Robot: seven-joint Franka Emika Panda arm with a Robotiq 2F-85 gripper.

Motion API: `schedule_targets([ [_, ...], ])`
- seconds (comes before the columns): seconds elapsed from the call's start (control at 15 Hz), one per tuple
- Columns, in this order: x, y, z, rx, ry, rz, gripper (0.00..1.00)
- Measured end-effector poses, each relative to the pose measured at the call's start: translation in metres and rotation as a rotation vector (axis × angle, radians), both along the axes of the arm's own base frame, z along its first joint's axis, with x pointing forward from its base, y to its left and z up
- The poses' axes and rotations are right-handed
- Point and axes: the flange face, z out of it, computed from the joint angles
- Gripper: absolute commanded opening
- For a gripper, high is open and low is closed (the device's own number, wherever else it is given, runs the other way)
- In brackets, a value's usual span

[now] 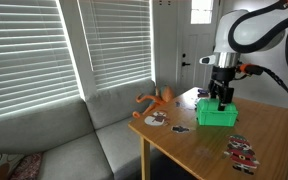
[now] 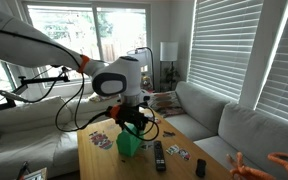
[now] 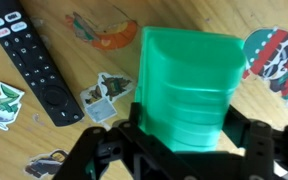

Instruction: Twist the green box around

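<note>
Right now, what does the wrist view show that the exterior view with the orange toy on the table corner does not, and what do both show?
Only the wrist view shows close up the black remote control lying on the table beside the green box, and the drawings on the stickers. Only the exterior view shows the orange toy, the grey sofa, the window blinds and the robot arm. Both show the green box, the end effector right at it, the stickers and the wooden table.

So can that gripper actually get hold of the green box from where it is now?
Probably yes. The gripper sits right over the green box, its fingers on either side of it in the wrist view, with nothing else between. The remote lies off to the side, clear. Whether it is squeezing yet, I cannot tell.
</note>
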Motion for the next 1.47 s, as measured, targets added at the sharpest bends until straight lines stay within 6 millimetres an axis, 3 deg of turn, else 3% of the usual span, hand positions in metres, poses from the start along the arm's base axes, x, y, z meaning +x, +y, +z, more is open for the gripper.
schedule_targets([
  [0.93,-0.002,-0.002,0.002,-0.146,0.08,0.616,0.53],
  [1.47,0.004,0.013,0.003,-0.207,0.076,0.888,0.53],
])
